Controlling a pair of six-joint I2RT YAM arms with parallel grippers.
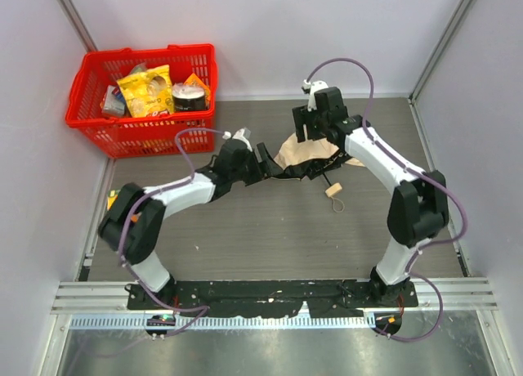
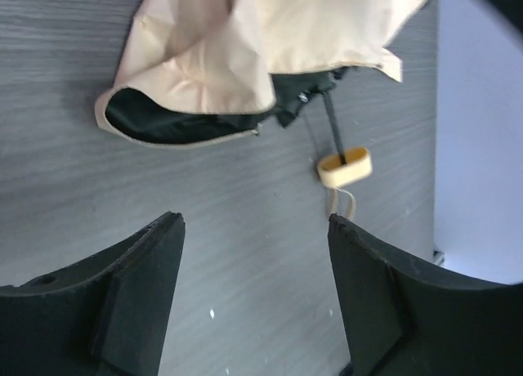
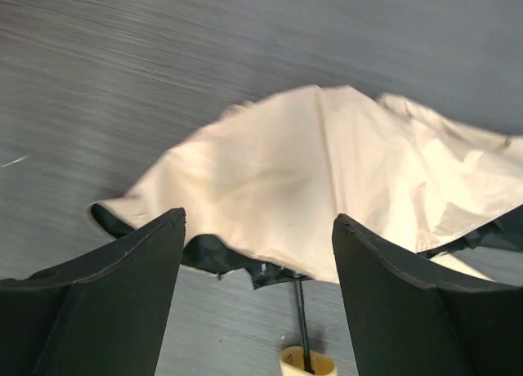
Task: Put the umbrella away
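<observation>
The umbrella (image 1: 304,156) lies collapsed and crumpled on the table between my two arms, its pale beige canopy (image 2: 245,49) showing black lining at the edges. A thin black shaft (image 3: 301,323) runs out to the small cream handle (image 2: 345,167), whose loop cord rests on the table. My left gripper (image 2: 255,221) is open just short of the canopy's left edge, with only bare table between its fingers. Over the canopy's far side, my right gripper (image 3: 257,217) hovers open and holds nothing. The canopy (image 3: 310,172) fills the space beyond its fingers.
A red shopping basket (image 1: 139,136) sits at the back left corner with snack packs and a dark can inside. Pale walls close off the table at the left, back and right. The handle (image 1: 333,191) lies toward the near right of the canopy.
</observation>
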